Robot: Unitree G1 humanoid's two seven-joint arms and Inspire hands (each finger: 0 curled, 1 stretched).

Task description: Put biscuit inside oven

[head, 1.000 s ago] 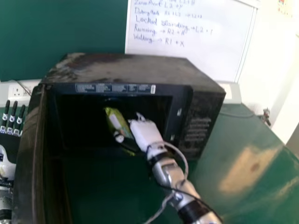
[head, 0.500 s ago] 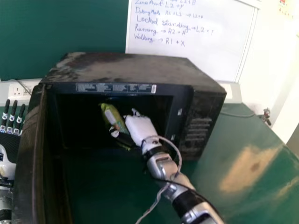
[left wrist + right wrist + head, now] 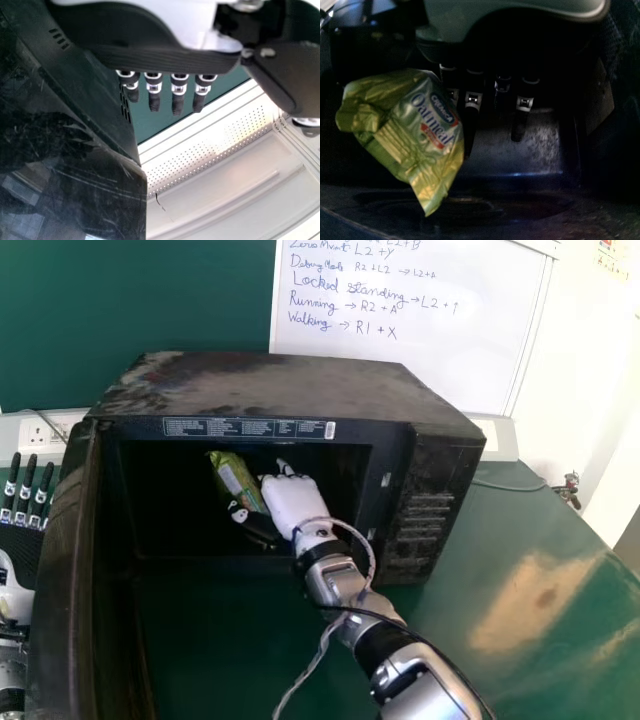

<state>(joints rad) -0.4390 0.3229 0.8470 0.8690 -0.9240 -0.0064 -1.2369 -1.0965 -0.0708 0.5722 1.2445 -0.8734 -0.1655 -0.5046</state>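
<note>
1. The oven (image 3: 280,385) stands on the green table (image 3: 540,590), its door (image 3: 65,570) swung open on the left. The back of the cavity is too dark to make out.
2. The right arm (image 3: 340,585) enters from the bottom edge of the head view, right of the middle, and slants forward and left into the oven mouth. A loose cable (image 3: 325,640) loops beside its wrist and runs down across the forearm; the upper part of the arm is cut off.
3. The right hand (image 3: 292,500) is inside the cavity, its pale back turned to the head camera, and it grips the biscuit packet between thumb and fingers. In the right wrist view the fingers reach out fairly straight, their tips fading into shadow, and the packet covers part of the nearest ones. How firm the hold is, I cannot tell.
4. The left hand (image 3: 14,590) is outside, beyond the door, with its fingers straight and its thumb apart, holding nothing. The head view's left edge cuts it off, and the door hides part of it.
5. The biscuit packet (image 3: 235,480), green and crinkled, is inside the oven, tilted, against the right hand. Its near end is partly hidden by a dark digit in the head view.
</note>
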